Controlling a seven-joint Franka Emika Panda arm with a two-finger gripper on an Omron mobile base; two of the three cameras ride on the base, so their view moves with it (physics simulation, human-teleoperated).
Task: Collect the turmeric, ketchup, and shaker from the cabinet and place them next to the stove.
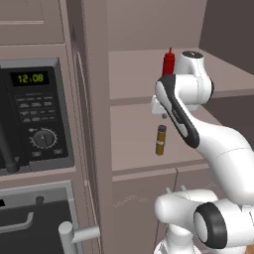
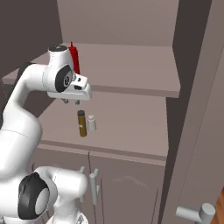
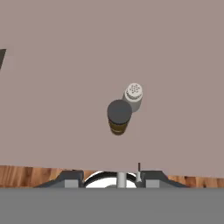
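Nearest: cabinet (image 2: pixel 131 153) lower doors w/ short silver handles (image 2: pixel 93 187), shut, right behind the arm's base.

Next up, lower open shelf. Turmeric (image 2: pixel 81 123) stands upright near the shelf's front, mustard body, dark cap. Shaker (image 2: pixel 91 123) is just beside it, on its right in the right base view, so close that from the hand view the two look touching or nearly so; can't tell which. In the left base view the turmeric (image 1: pixel 160 140) shows alone, shaker hidden behind it.

Gripper (image 2: pixel 71 101) hangs above the pair, pointing down, nothing in it. Fingers set apart, wide gap; not clamped on anything. Hand view looks straight down on the turmeric cap (image 3: pixel 119 112) w/ the shaker's perforated top (image 3: pixel 134 92) just past it.

Farthest: ketchup (image 1: pixel 168 61) on the upper shelf, partly behind the arm's wrist.

Risks, as I judge them:
- Fingers wide enough to slip over the jar, but only if lined up; a descent off line could press on the cap and tip it.
- One finger may catch the shaker bc it sits so tight to the jar; could knock it over or drag it along.
- Wrist is close to the upper shelf edge and ketchup; lifting out carelessly could bump either.

Stove not seen here; nothing delivered yet by the look of it.
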